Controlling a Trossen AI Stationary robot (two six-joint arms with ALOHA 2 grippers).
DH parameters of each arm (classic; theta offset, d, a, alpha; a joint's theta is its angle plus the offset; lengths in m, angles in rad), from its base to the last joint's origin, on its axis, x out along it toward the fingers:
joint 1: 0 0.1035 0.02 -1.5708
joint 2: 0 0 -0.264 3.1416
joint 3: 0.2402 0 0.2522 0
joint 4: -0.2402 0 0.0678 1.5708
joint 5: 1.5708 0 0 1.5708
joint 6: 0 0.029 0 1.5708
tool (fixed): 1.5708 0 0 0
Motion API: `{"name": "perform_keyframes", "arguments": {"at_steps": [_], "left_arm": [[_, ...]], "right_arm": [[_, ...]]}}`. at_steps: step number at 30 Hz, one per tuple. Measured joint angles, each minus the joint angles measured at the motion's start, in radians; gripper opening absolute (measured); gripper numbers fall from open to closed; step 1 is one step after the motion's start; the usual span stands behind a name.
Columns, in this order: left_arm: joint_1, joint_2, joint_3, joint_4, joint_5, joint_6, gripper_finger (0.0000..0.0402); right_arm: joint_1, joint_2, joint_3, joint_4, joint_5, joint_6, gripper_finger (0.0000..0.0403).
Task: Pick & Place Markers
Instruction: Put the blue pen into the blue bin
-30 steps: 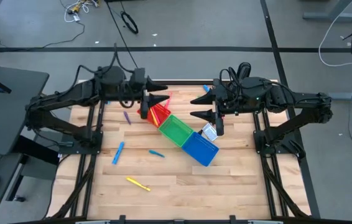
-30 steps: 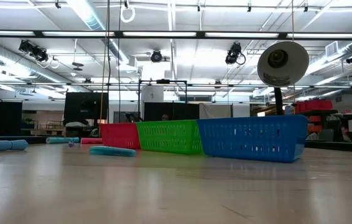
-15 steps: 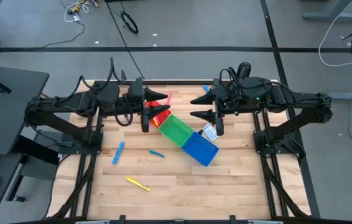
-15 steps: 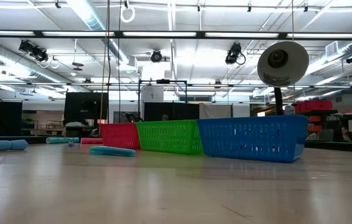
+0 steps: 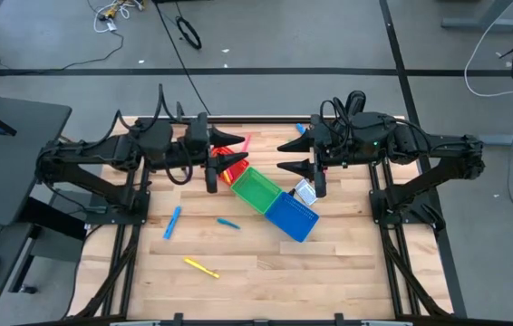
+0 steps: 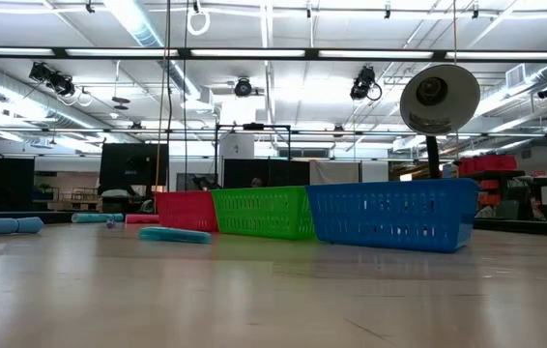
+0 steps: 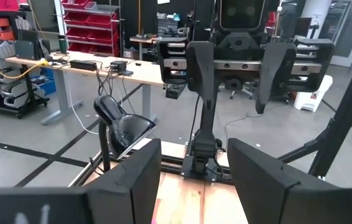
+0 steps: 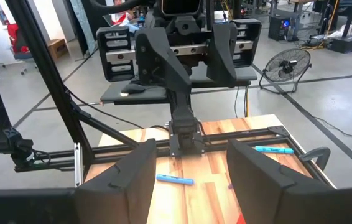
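Observation:
Several markers lie on the wooden table: two blue ones (image 5: 173,222) (image 5: 227,222), a yellow one (image 5: 201,267) toward the near edge, a pink one (image 5: 242,143) by the red bin's far side, and a blue one (image 5: 300,128) at the far edge. The right wrist view shows blue markers (image 8: 176,180) (image 8: 274,149) lying flat. My left gripper (image 5: 232,151) (image 7: 194,180) hangs open high over the red bin (image 5: 227,172), holding nothing. My right gripper (image 5: 280,158) (image 8: 191,174) faces it, open and empty, above bare table beyond the green bin (image 5: 256,190).
Red, green and blue (image 5: 291,215) bins stand in a slanting row mid-table, also in the low view as the red bin (image 6: 187,210), the green bin (image 6: 262,212) and the blue bin (image 6: 389,214). A white tag (image 5: 304,192) sits by the blue bin. Free wood lies toward the near edge.
My left gripper has swung a little toward the table's near edge, staying high and open, and now stands over the red bin; it covers a purple marker that showed beside the bin before. It has kept still for the last half second.

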Motion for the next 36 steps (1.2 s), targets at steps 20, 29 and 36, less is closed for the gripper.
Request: {"name": "perform_keyframes", "arguments": {"at_steps": [20, 29, 36], "left_arm": [[0.002, 0.022, 0.001, -0.506, 0.211, -0.023, 0.0190], [0.002, 0.058, 0.000, -0.689, 0.247, 0.030, 0.0190], [0.000, 0.147, 0.000, -0.827, 0.278, 0.123, 0.0190]], "right_arm": [[0.000, 0.000, 0.000, 0.002, 0.000, -0.001, 0.0196], [0.000, 0.000, 0.000, 0.006, 0.000, -0.001, 0.0196], [0.000, -0.001, -0.001, 0.020, 0.000, -0.001, 0.0196]]}}
